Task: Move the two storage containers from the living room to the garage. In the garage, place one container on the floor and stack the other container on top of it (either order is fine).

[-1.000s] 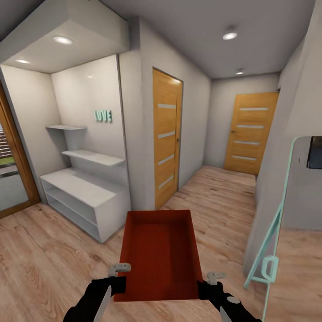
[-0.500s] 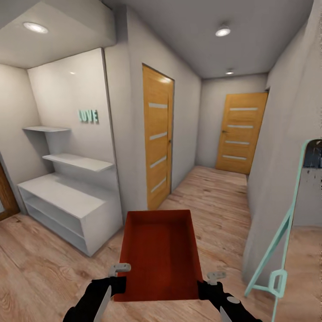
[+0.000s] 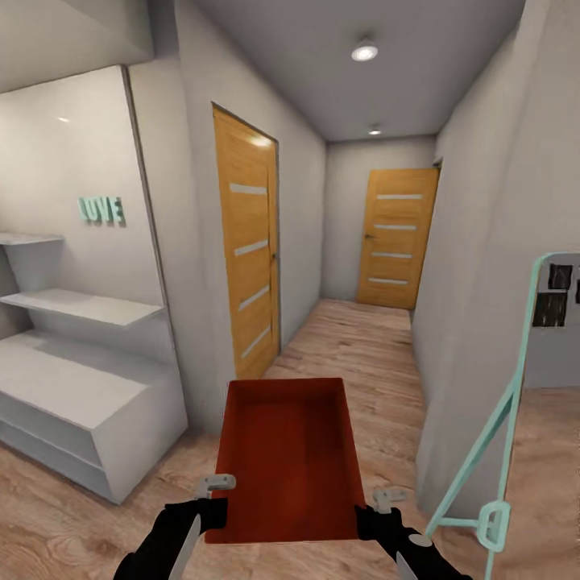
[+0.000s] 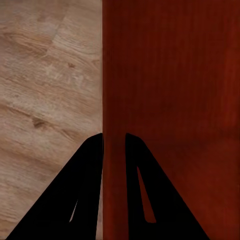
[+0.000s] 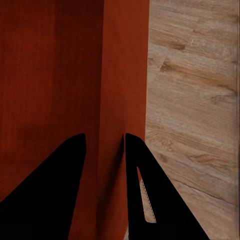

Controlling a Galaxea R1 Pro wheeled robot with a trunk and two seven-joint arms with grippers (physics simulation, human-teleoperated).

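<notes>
In the head view, one rust-red storage container (image 3: 288, 459) is carried low in front of the robot, its open top facing up, above the light wood plank floor (image 3: 72, 515) of a hallway. The left claw (image 3: 214, 486) is clenched on the container's left wall near the nearest corner, and the right claw (image 3: 385, 499) is clenched on its right wall at the other near corner. On the white wall at the left, mint-green letters (image 3: 101, 210) read "LOVE", above white shelves (image 3: 76, 306) and a low white cabinet (image 3: 80, 419). Two honey-coloured wooden doors show here: one (image 3: 246, 250) in the left wall, one (image 3: 395, 239) at the end of the corridor. At the right stands a mint-green framed mirror (image 3: 499, 419), tilted; it shows small dark reflections which I cannot read. In the left wrist view, the two black fingers (image 4: 75, 200) stand on either side of the red wall, one outside over the plank floor, one inside the container (image 4: 170, 75). In the right wrist view, the black fingers (image 5: 150, 190) grip the other wall (image 5: 122, 75) the same way. These close views show the grip on the thin wall, which the head view shows only small.
</notes>
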